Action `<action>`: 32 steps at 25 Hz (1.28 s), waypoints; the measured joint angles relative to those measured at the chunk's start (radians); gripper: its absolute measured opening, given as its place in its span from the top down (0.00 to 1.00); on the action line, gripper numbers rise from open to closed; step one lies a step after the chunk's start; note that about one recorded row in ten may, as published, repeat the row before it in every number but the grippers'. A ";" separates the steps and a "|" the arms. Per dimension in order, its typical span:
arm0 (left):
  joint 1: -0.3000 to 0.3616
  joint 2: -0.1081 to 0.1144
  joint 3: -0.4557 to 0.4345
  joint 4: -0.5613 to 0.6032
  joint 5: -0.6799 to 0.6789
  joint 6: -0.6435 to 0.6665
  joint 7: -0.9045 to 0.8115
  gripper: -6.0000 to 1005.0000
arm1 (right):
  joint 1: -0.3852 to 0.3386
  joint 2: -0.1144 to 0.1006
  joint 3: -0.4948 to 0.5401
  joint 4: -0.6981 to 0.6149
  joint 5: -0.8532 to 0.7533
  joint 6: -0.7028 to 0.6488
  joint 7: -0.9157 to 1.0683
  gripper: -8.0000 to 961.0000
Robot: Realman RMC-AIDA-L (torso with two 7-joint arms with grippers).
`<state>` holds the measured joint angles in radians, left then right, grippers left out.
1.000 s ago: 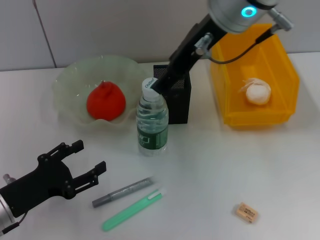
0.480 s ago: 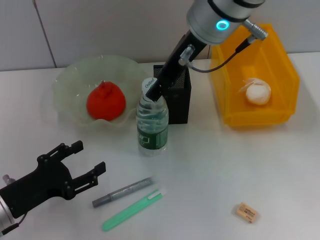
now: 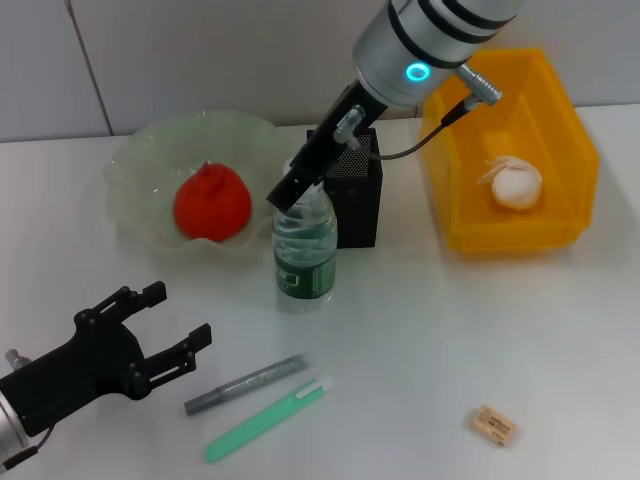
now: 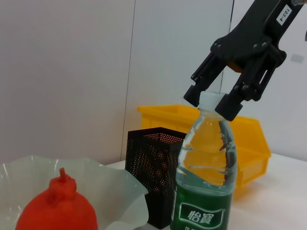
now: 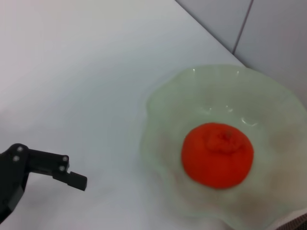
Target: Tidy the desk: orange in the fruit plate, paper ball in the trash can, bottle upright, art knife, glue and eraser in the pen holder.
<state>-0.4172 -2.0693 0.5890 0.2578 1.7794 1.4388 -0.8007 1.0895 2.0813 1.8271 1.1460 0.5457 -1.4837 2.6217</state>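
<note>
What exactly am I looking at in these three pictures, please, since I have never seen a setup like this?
It is a two-armed robot tidying a desk. One camera looks down from its head; one sits on each wrist. The right gripper sits at the cap of an upright bottle, its fingers on either side of the cap. The left gripper rests open near the front edge. An orange lies in the fruit plate, a paper ball in the yellow bin. An art knife, a glue pen and an eraser lie loose; the pen holder stands behind the bottle.

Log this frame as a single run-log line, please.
right gripper: around cap of upright bottle | left gripper: open, idle near desk front | orange: in fruit plate | paper ball: in bin
</note>
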 joint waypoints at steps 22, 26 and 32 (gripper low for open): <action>0.009 0.000 0.000 0.000 0.000 0.000 0.000 0.18 | -0.263 -0.001 -0.049 0.339 0.139 0.138 -0.035 0.16; 0.009 0.001 0.000 0.000 0.000 -0.001 0.000 0.18 | -0.385 -0.003 -0.044 0.410 0.268 0.201 -0.154 0.17; 0.009 0.001 0.000 0.001 0.000 -0.005 0.000 0.18 | -0.608 0.001 -0.049 0.446 0.531 0.330 -0.420 0.17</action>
<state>-0.4084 -2.0680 0.5891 0.2585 1.7794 1.4341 -0.8007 0.4819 2.0825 1.7781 1.5923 1.0771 -1.1539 2.2016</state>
